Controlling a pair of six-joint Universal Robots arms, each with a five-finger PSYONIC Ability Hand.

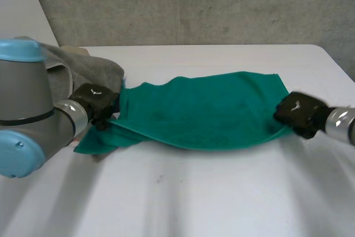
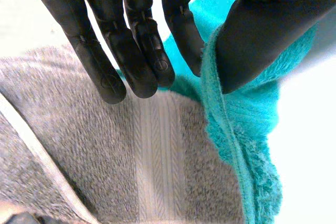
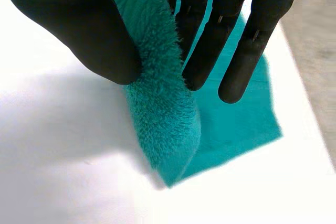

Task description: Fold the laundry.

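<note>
A green towel (image 1: 205, 112) lies stretched across the middle of the white table (image 1: 222, 192). My left hand (image 1: 97, 102) pinches its left edge; in the left wrist view the green towel's edge (image 2: 231, 124) sits between the thumb and fingers (image 2: 136, 61). My right hand (image 1: 298, 115) holds the right edge. In the right wrist view a fold of the green towel (image 3: 163, 114) is pinched between thumb and fingers (image 3: 210, 51) and lifted off the table, with the far corner lying flat.
A grey towel (image 1: 83, 67) lies heaped at the table's back left, behind my left hand, and spreads under my left hand as the grey towel (image 2: 105, 150). A concrete wall (image 1: 194, 4) runs behind the table.
</note>
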